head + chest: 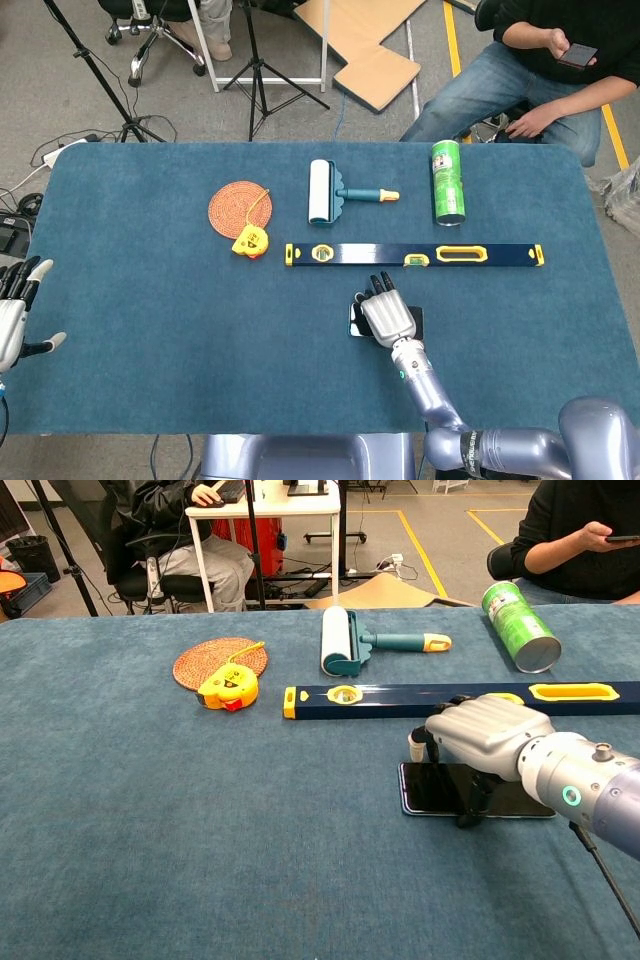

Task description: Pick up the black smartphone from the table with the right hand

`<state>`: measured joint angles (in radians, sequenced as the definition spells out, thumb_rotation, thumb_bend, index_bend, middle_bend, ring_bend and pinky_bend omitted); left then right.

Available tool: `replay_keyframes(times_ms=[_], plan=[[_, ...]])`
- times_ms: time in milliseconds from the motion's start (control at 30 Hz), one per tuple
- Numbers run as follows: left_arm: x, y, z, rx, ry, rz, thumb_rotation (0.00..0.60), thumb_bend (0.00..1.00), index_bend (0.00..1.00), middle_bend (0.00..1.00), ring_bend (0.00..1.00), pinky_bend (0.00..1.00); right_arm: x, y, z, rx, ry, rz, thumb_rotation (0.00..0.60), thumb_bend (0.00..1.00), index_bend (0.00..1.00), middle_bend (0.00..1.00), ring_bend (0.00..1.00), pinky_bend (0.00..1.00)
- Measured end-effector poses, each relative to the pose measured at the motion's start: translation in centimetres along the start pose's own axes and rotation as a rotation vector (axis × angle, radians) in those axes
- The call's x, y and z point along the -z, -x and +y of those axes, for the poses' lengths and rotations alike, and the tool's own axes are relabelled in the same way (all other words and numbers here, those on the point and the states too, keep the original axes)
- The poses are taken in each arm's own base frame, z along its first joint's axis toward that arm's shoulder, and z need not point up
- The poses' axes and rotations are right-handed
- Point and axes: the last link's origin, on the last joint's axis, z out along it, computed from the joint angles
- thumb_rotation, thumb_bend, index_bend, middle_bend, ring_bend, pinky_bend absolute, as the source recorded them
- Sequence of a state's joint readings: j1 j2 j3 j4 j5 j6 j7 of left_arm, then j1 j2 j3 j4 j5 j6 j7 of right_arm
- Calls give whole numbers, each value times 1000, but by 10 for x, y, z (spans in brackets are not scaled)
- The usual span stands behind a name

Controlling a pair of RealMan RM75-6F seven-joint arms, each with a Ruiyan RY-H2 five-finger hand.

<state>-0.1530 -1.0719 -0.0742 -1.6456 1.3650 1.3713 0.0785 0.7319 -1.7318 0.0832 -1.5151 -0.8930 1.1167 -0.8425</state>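
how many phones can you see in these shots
2. The black smartphone lies on the table under the right hand. A second phone is held by the seated person beyond the table's far right corner. Others may be hidden.

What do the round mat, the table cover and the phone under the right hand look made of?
Round mat: woven straw or rattan, judging by its coiled orange-brown rings. Table cover: blue fabric, matte and felt-like. Black smartphone: glossy glass face that reflects light; the casing material is unclear under the right hand.
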Motion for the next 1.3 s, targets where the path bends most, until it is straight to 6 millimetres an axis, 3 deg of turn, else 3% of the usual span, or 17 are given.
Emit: replay_keyframes(times_ms=[667,1300], plan=[[1,0,1,0,3,-4,600,0,0,0,0,0,18,-31,15,-343,-114,221,600,26,515,534,156,0],[3,5,7,-18,13,-12,600,0,0,0,0,0,29,-23,53,-1081,-204,410,600,65,497,516,141,0]])
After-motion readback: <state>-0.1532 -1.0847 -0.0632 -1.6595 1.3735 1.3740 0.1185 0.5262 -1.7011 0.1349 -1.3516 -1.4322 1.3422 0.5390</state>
